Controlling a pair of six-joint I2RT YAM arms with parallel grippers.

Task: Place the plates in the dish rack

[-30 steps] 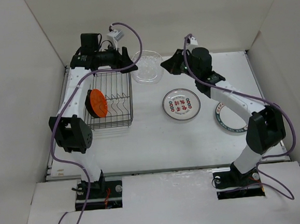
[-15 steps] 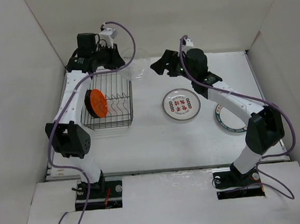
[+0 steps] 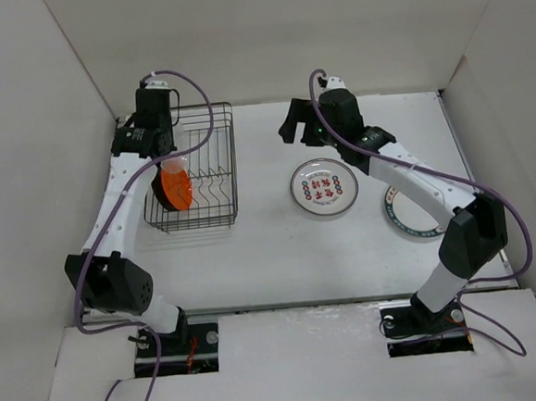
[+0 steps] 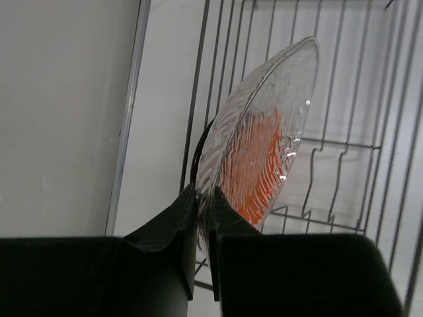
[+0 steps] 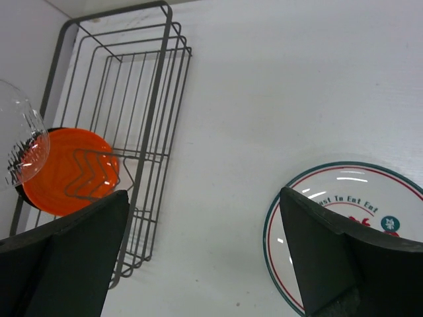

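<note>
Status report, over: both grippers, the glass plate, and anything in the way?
Left gripper shut on clear glass plate, tilted over dish rack. Right gripper open, empty, above table. Orange plate stands in rack close beside it.

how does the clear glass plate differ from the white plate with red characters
The clear glass plate is see-through; the white plate with red characters is opaque. The glass plate is held on edge by the left hand over the dish rack; the white plate lies flat on the table, untouched. Both are round.
</note>
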